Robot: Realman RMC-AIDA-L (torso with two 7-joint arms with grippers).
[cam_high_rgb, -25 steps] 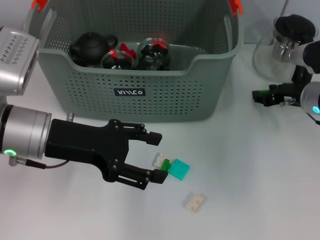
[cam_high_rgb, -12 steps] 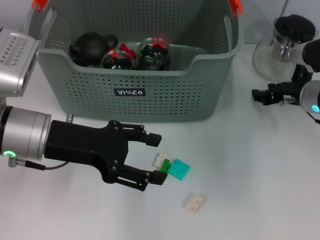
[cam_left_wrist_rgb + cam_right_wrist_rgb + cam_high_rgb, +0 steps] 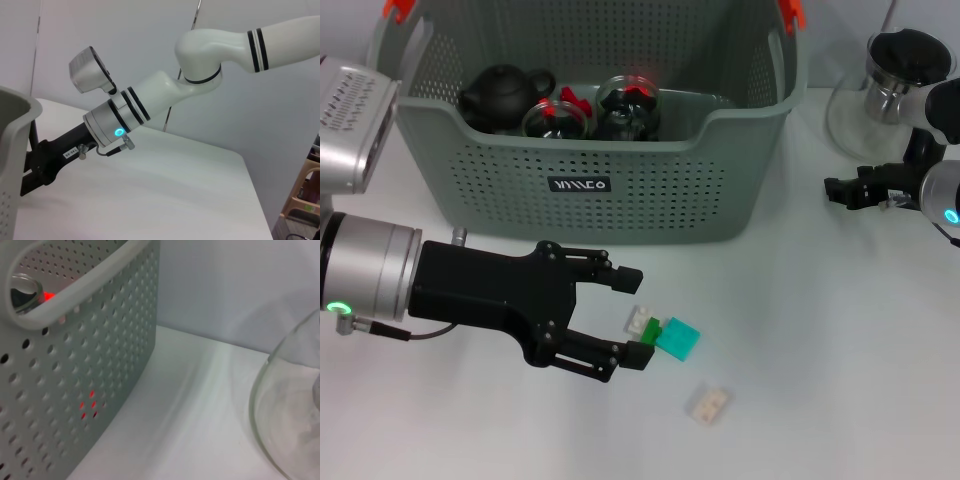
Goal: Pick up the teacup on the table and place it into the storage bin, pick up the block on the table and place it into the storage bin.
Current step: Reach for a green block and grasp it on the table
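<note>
Spread wide to straddle it, the black left gripper (image 3: 632, 315) holds still short of the teal square block (image 3: 677, 338), at six o'clock from the grey-green perforated storage bin (image 3: 620, 190).

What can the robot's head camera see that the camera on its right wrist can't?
Only the head view shows the open left gripper held still short of the teal block, with small white blocks beside it and nearer the robot, the right gripper, and the black teapot in the bin. Only the right wrist view shows the bin's side wall up close, red glowing through its holes. Both show the storage bin, the glass jug and the white table.
</note>
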